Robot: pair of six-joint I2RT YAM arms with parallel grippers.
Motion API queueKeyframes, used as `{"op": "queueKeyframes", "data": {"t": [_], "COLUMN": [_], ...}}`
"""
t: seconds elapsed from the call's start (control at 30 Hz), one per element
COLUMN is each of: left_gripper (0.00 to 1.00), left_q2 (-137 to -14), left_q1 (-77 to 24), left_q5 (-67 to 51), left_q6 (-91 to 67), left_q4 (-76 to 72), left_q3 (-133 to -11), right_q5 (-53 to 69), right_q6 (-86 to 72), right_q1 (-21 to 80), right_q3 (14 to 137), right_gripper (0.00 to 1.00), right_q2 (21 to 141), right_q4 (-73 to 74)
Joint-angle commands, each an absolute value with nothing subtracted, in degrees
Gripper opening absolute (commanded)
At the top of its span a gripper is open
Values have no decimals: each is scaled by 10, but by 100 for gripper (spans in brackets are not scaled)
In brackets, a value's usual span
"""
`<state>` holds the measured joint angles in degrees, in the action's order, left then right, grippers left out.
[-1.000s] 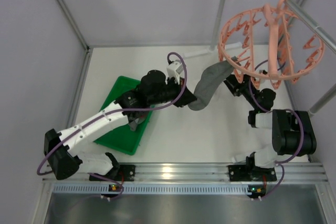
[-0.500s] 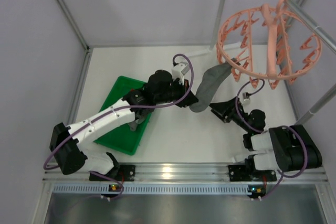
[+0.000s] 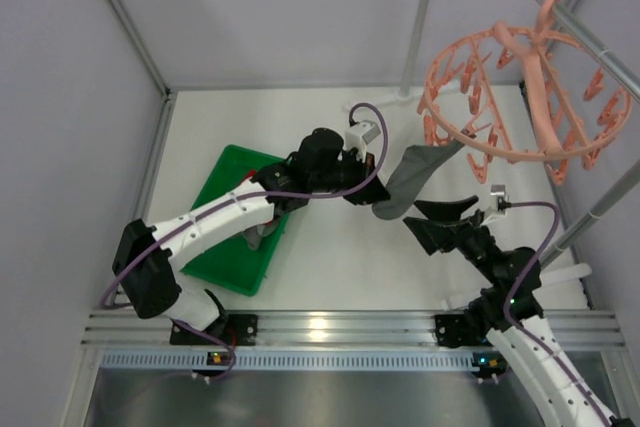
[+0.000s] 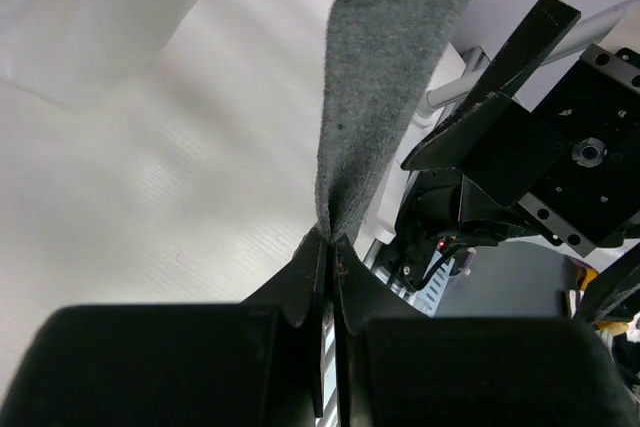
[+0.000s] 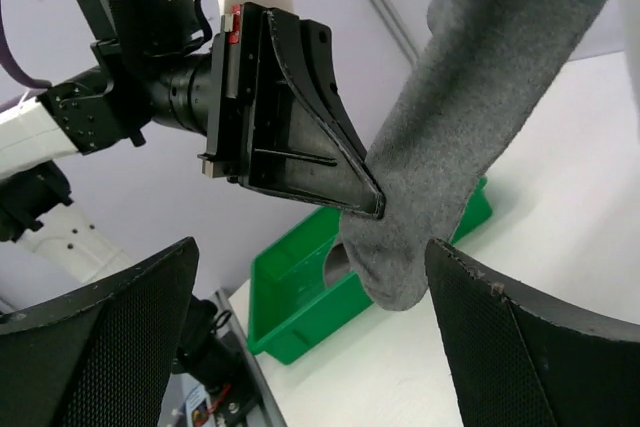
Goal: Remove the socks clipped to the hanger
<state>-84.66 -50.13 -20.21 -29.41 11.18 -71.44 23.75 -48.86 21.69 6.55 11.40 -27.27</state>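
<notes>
Grey sock (image 3: 412, 175) hangs under the pink hanger (image 3: 530, 97), its low end pinched tight in my left end effector (image 3: 376, 206). My right end effector (image 3: 437, 223) gapes wide below the hanger, holding nothing. Next, I think, I pass the sock from my left end effector to my right.

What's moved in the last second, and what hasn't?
The right gripper pulled back from under the hanger toward its base and is now open near the grey sock. The left gripper shifted slightly right, and the hanger swung right. Unchanged: left gripper pinching the sock, sock's top at the hanger.
</notes>
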Motion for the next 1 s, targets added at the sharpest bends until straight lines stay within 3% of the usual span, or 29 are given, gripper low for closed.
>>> {"op": "queueKeyframes", "data": {"t": [0.0,0.53,0.67,0.7,0.77,0.87,0.93,0.97], "left_gripper": [0,0,0,0,0,0,0,0], "left_q2": [-855,-845,-853,-853,-856,-857,-860,-863], "left_q1": [-502,-533,-539,-540,-543,-548,-554,-556], "left_q5": [-236,-293,-314,-316,-323,-338,-343,-344], "left_q6": [-291,-306,-318,-322,-330,-342,-349,-350], "left_q4": [86,74,53,46,34,13,5,6], "left_q3": [-749,-754,-751,-751,-752,-757,-758,-758], "right_q5": [196,207,216,225,236,255,263,265], "right_q6": [-418,-428,-440,-443,-452,-456,-453,-448], "right_q1": [226,228,227,227,227,229,230,231], "right_q3": [108,106,106,106,111,118,127,139], "right_gripper": [90,86,74,57,41,40,33,21], "right_q2": [90,83,83,84,84,74,58,53], "right_q4": [-56,-101,-114,-116,-117,-112,-87,-76]}}
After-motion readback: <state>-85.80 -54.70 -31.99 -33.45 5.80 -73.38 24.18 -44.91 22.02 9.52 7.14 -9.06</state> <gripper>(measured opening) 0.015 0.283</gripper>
